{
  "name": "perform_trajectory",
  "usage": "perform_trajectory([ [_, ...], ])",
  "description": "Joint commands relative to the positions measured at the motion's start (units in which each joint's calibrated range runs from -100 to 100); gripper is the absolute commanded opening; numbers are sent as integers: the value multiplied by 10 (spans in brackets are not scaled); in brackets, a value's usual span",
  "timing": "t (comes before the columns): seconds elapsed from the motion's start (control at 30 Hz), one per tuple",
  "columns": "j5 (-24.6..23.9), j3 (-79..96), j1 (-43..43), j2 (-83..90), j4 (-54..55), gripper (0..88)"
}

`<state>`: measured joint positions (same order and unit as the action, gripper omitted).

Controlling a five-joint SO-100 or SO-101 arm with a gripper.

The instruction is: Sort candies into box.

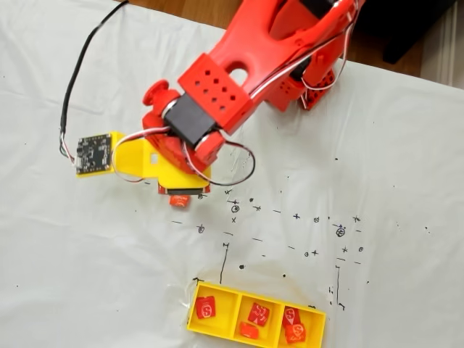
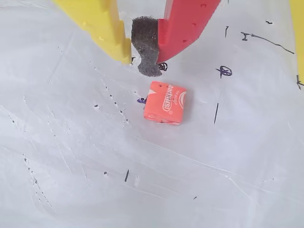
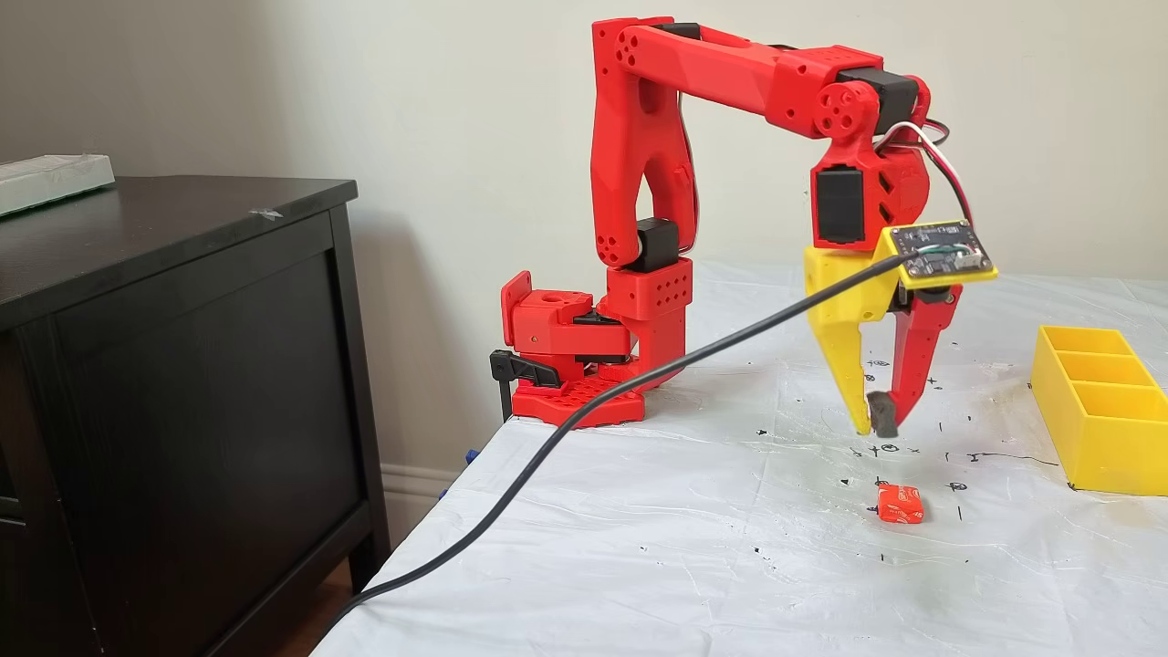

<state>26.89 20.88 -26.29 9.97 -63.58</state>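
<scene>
One red-orange candy (image 2: 165, 102) lies loose on the white sheet, just in front of my gripper (image 2: 142, 61) in the wrist view. The yellow and red fingers stand shut, with the grey foam pad (image 2: 146, 45) pressed between them and nothing held. In a fixed view from the side, the gripper (image 3: 876, 424) hangs a little above the sheet, behind the candy (image 3: 900, 504). From above, the candy (image 1: 179, 200) peeks out under the wrist. The yellow box (image 1: 197, 325) lies near the bottom edge, with one candy (image 1: 205, 308) in its left section and two in each of the others.
Black ink marks (image 1: 341, 231) dot the sheet between the arm and the box (image 3: 1100, 438). A black cable (image 3: 584, 415) runs from the wrist board off the table's left edge. A dark cabinet (image 3: 182, 365) stands beside the table. The red arm base (image 3: 584, 365) is clamped at the table's far edge.
</scene>
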Motion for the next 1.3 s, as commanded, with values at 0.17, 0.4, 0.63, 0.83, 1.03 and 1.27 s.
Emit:
perform_trajectory([
  [0.17,16,-25,-16,-33,11,146],
  [0.4,19,-38,-17,-55,12,324],
  [0.63,21,-47,-18,-68,13,340],
  [0.83,24,-74,-24,-86,10,332],
  [1.03,29,-96,-30,-106,7,317],
  [1.27,36,-84,-31,-120,12,311],
])
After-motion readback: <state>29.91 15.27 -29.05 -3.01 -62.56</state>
